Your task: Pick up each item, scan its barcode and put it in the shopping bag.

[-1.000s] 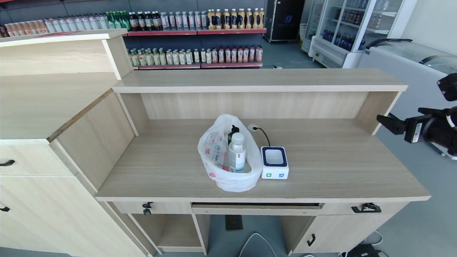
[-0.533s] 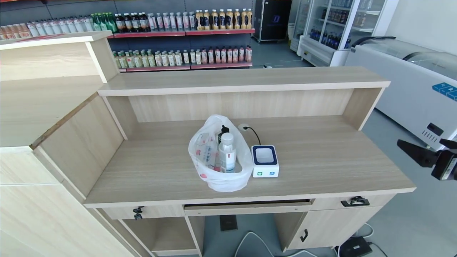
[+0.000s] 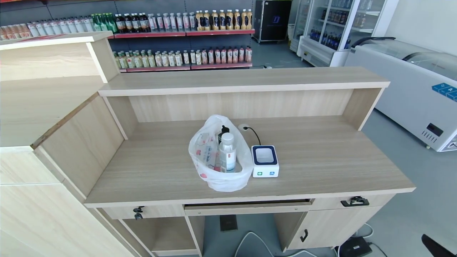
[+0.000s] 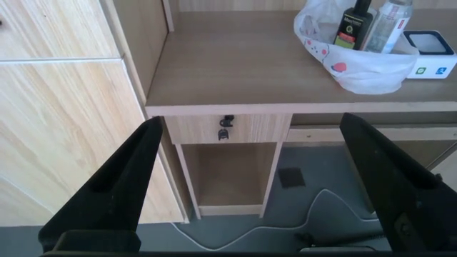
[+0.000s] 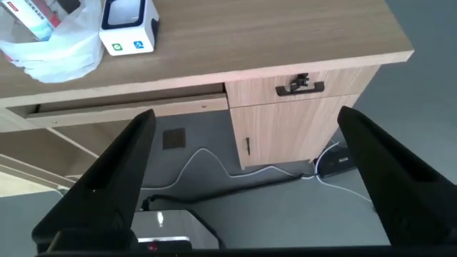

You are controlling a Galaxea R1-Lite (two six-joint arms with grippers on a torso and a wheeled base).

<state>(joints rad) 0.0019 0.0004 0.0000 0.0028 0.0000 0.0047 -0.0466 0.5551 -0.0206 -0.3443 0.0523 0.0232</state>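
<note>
The left pincer (image 4: 250, 121) is spread wide and holds nothing. It hangs high in front of the worktop (image 3: 321, 157), above the level of its front edge, on the side of the left front corner. The right pincer (image 5: 246, 113) is also wide open with nothing between its fingers. It is raised before the front edge too, nearer the right front corner.

On the worktop, about halfway between the left and right edges and closer to the front edge, stands the shopping bag (image 3: 221, 180) with its mouth open. Inside it a clear bottle (image 3: 227, 153) with a white cap stands upright, a dark bottle (image 3: 223, 130) stands behind it, and a printed packet (image 3: 209, 151) leans beside them. The scanner (image 3: 265, 161) sits just beside the bag, toward the right edge.

Every item I can find is inside the bag, so I judge that picking, scanning and bagging are finished, or nearly so.
</note>
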